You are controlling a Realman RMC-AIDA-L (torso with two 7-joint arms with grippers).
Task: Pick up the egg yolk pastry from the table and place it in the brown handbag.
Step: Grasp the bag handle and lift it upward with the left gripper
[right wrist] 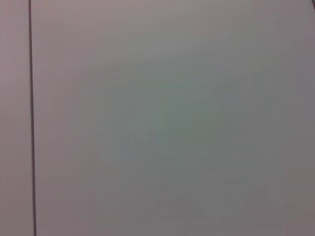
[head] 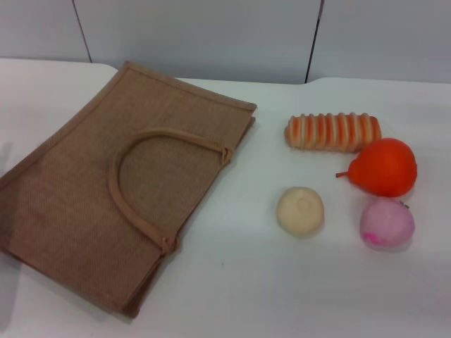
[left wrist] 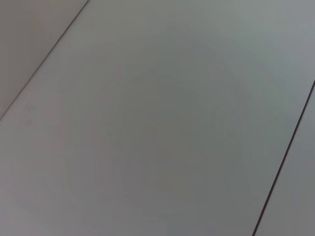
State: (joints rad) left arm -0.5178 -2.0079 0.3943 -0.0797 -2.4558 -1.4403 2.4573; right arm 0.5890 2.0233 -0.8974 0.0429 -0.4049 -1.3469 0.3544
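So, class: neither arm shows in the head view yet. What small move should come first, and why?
Probably bring the left arm in above the brown handbag. It lies flat on the table, left of the egg yolk pastry, with its handle on top, so a straight-down approach looks safest. Neither pincer is in view.

Worktop [head: 232, 296]: fills the frame below a panelled wall [head: 211, 35] along the top edge. Brown handbag [head: 84, 211]: lying flat, left half of frame, its handle [head: 141, 183] resting on its upper face. Bread roll [head: 332, 132]: upper right, lying crosswise. Pear-shaped fruit [head: 384, 167]: just below the roll's right end. Egg yolk pastry [head: 300, 210]: centre right, between handbag and round ball [head: 387, 223], which sits directly below the fruit.
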